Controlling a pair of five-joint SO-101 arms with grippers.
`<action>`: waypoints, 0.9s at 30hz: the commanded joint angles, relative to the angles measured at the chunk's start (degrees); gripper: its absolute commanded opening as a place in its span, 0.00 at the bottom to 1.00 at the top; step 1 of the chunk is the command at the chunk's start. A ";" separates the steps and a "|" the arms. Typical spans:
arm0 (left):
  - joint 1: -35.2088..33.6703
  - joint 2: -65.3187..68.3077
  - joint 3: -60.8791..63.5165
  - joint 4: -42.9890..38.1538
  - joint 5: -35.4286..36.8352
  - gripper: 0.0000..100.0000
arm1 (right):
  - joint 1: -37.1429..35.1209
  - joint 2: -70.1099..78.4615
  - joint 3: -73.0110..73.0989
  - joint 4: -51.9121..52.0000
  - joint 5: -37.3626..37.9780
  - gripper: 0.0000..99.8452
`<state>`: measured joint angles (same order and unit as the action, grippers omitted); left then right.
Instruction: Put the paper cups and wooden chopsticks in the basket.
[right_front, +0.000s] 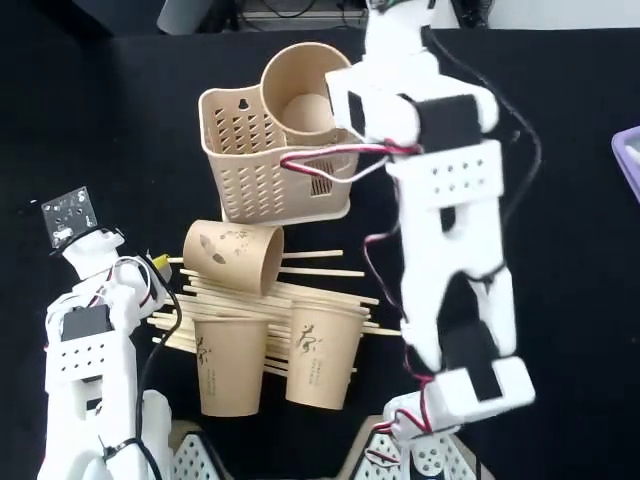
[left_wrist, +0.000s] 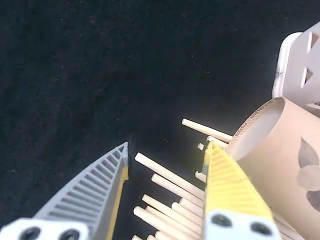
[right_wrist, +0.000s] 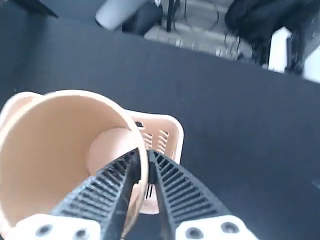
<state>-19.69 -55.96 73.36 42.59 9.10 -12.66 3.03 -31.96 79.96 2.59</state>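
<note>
My right gripper (right_wrist: 142, 152) is shut on the rim of a paper cup (right_wrist: 55, 150), one finger inside and one outside. It holds that cup (right_front: 300, 85) tilted over the far corner of the beige perforated basket (right_front: 240, 190). Another cup (right_front: 232, 255) lies on its side on a spread of wooden chopsticks (right_front: 320, 272). Two more cups (right_front: 230, 365) (right_front: 322, 355) sit at the front of the pile. My left gripper (left_wrist: 167, 147) is open just above the chopsticks' left ends (left_wrist: 165, 175), beside the lying cup (left_wrist: 285, 150).
Black cloth covers the table (right_front: 560, 250). A purple object (right_front: 628, 155) sits at the right edge. The right arm's white body (right_front: 450, 200) stretches over the table right of the pile. Open cloth lies left of the basket.
</note>
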 joint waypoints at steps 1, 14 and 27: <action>-0.04 -1.05 -0.84 -0.62 0.62 0.24 | 0.44 2.77 -3.12 -1.58 -0.53 0.01; -0.04 -1.05 -0.66 -0.62 0.62 0.24 | 1.23 3.03 -5.67 -1.49 -0.53 0.01; -0.04 -1.05 -0.57 -0.70 0.62 0.24 | 2.64 3.38 -5.67 -1.49 -0.53 0.01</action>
<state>-19.69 -55.96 73.36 42.59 9.10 -12.22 7.43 -35.21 79.43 2.59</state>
